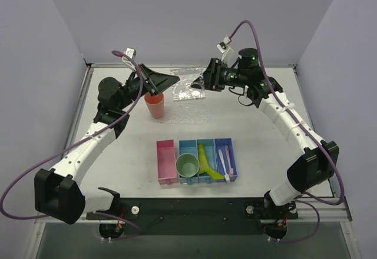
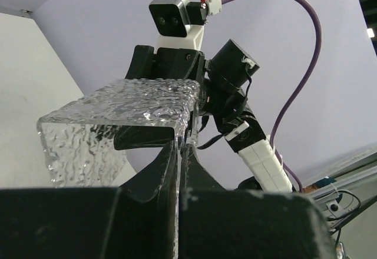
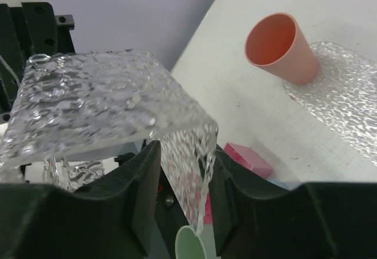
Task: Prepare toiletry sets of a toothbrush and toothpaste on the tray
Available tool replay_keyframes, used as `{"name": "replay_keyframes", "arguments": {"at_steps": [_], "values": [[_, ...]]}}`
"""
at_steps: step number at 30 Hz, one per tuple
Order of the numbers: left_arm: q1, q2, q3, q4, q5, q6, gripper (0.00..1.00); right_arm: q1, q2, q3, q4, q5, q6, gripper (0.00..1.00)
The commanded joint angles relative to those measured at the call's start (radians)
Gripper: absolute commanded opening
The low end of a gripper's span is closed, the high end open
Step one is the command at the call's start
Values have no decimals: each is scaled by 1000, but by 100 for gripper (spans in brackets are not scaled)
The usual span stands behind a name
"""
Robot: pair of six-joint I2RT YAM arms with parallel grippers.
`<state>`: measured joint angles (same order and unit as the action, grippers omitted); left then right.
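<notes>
Left gripper point(image 1: 177, 81) pinches the clear rack point(image 1: 188, 91) tight; right gripper point(image 1: 198, 82) straddles its wall, jaws parted. At 6 o'clock lies the tray point(image 1: 191, 116), with a salmon cup point(image 1: 155, 105) at its 9 o'clock edge. Farther toward 6, blue bins point(image 1: 224, 144) hold a green cup point(image 1: 187, 166), toothpaste point(image 1: 204, 160) and a toothbrush point(image 1: 222, 158).

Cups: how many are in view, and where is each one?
2. A salmon cup stands at the left edge of the clear tray; a green cup sits in the light blue bin. Others may be hidden.
</notes>
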<state>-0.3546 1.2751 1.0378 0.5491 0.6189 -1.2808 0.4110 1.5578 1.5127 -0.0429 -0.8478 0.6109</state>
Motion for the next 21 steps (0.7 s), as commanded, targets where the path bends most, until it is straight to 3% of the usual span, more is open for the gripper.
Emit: {"name": "replay_keyframes", "arguments": {"at_steps": [1, 6, 13, 21], "values": [[9, -2, -13, 15, -16, 26, 0, -17, -31, 4, 0, 47, -46, 44], [9, 4, -19, 2, -54, 50, 0, -64, -79, -23, -41, 160, -43, 54], [9, 33, 36, -280, -136, 159, 0, -63, -154, 3, -198, 384, -112, 50], [9, 173, 131, -371, -99, 153, 0, 26, -104, 127, -301, 470, -85, 45]]}}
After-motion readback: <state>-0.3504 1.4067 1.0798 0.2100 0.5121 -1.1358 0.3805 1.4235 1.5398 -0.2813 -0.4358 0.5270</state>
